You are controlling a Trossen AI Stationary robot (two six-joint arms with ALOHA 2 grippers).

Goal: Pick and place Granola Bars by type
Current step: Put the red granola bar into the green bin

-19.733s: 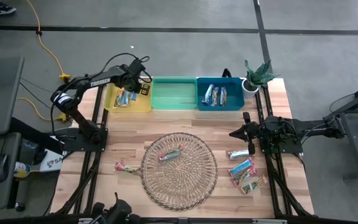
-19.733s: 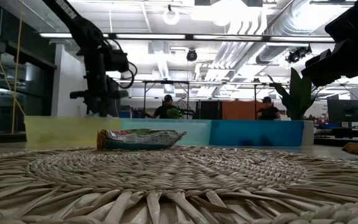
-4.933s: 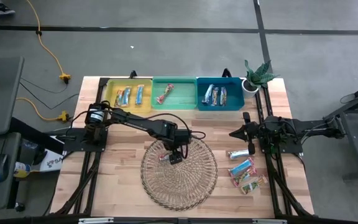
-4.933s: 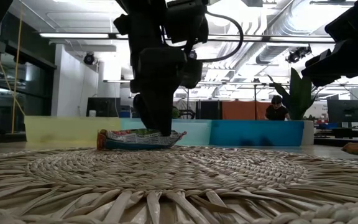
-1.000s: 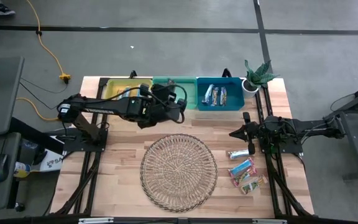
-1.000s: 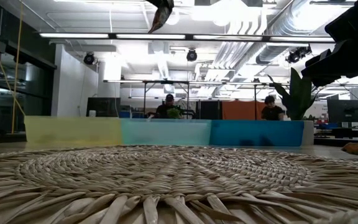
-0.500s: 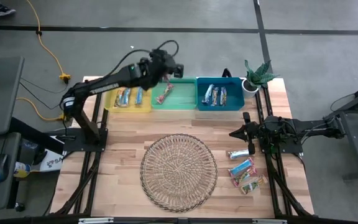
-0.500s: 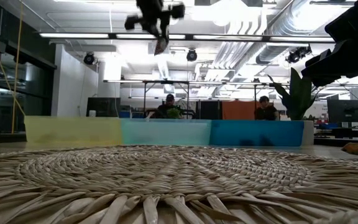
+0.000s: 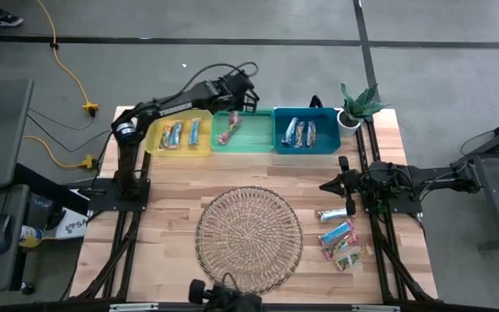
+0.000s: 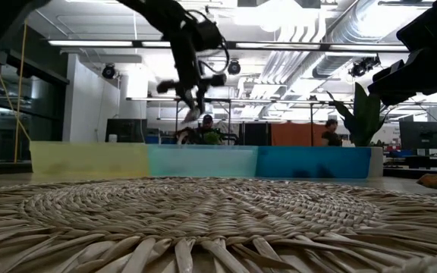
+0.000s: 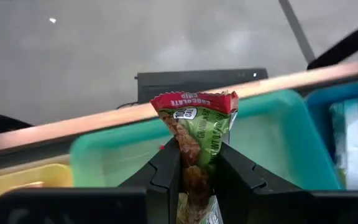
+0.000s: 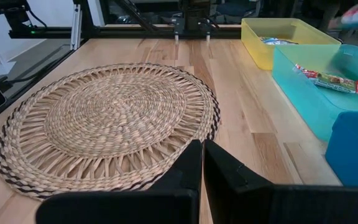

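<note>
While over the green bin's (image 9: 243,139) rim, left pincer (image 11: 196,163) clamps a granola bar (image 11: 194,127).

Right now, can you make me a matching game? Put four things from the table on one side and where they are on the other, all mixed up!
Things:
1. green-wrapped granola bar
2. red bar
3. wicker tray
4. potted plant

Places:
A. lying in the green bin
B. at the table's far right corner, beside the blue bin
C. pinched in the left gripper, above the green bin
D. flat on the middle of the table

Pairs: 1-C, 2-A, 3-D, 4-B
</note>
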